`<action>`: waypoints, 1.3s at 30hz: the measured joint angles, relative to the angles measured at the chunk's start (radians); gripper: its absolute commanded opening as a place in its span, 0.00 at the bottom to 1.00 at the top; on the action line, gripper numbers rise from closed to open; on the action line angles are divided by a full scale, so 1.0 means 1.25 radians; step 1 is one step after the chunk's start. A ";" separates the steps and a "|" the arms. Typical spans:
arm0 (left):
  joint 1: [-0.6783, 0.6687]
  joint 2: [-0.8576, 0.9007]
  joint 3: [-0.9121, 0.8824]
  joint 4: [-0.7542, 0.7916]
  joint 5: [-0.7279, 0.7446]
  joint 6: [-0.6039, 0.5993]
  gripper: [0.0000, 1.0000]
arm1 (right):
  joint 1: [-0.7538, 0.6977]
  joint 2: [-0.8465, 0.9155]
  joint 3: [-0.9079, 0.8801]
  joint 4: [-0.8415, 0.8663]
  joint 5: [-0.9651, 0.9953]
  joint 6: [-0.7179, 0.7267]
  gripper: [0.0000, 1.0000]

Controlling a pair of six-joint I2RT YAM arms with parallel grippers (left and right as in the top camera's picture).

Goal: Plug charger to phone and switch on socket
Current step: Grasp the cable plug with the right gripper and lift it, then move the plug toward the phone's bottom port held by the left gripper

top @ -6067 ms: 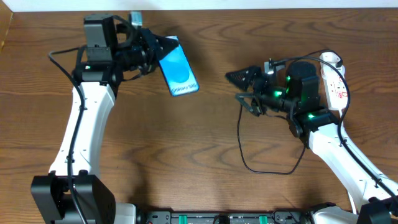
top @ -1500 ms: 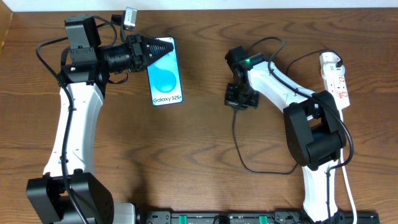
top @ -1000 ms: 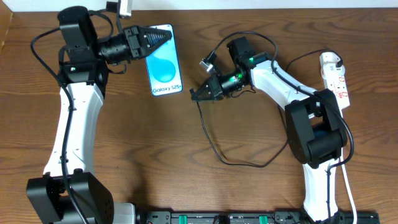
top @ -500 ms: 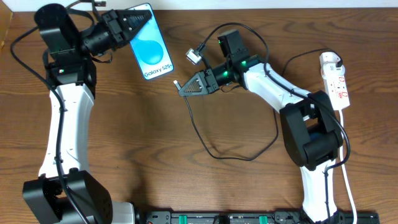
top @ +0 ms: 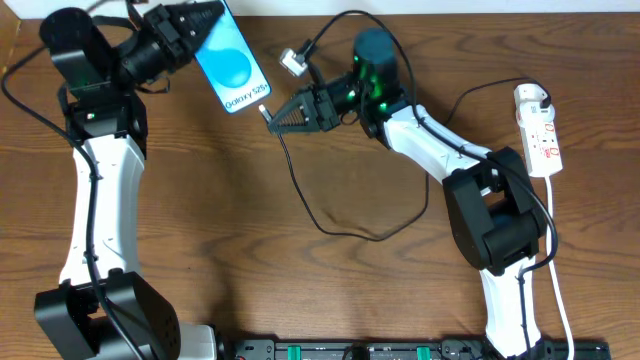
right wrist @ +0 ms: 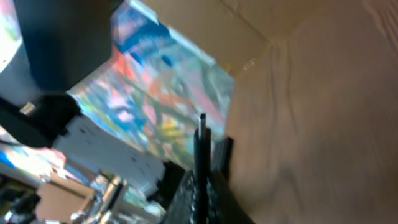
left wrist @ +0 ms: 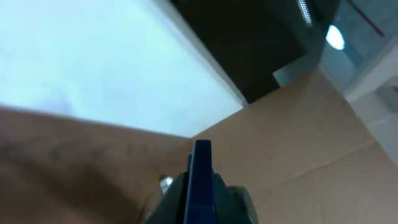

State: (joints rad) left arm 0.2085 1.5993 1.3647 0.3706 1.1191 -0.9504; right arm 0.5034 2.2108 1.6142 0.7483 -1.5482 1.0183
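Both grippers have swung up-left: left gripper [top: 203, 22] clamped on the raised phone [top: 232, 68], right gripper [top: 277, 120] pinching the charger [top: 288, 165] tip, now just beside the phone's lower edge. Not inserted yet; socket [top: 540, 130] untouched, far right.

One end of the phone [top: 235, 68] hides inside the left end effector [top: 205, 18]; the socket [top: 540, 135] trails its cord [top: 558, 290] off-frame.

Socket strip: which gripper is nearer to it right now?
Right. The right gripper, holding the charger plug, is far left of the socket; the left gripper, gripping the phone, is even farther left.
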 measured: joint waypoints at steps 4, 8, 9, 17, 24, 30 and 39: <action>0.002 0.000 0.000 0.117 -0.002 -0.051 0.07 | 0.000 0.000 0.001 0.215 0.001 0.194 0.01; 0.013 0.000 0.000 0.179 -0.003 -0.106 0.07 | 0.000 0.000 0.001 0.320 0.001 0.335 0.01; 0.016 0.000 0.000 0.183 -0.003 -0.117 0.07 | 0.000 0.000 0.001 0.343 0.001 0.363 0.01; 0.032 0.000 0.000 0.186 -0.003 -0.165 0.07 | 0.000 0.000 0.001 0.483 0.002 0.538 0.01; 0.031 0.000 0.000 0.186 -0.008 -0.215 0.07 | 0.002 0.000 0.000 0.562 0.027 0.627 0.01; 0.031 0.000 0.000 0.186 -0.020 -0.229 0.07 | 0.009 0.000 0.001 0.629 0.062 0.709 0.01; 0.031 0.000 0.000 0.185 -0.021 -0.230 0.07 | 0.037 0.001 0.001 0.630 0.101 0.772 0.01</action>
State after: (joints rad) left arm 0.2478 1.5993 1.3647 0.6014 1.0927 -1.2385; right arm 0.5499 2.2116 1.6150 1.5356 -1.4220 1.9835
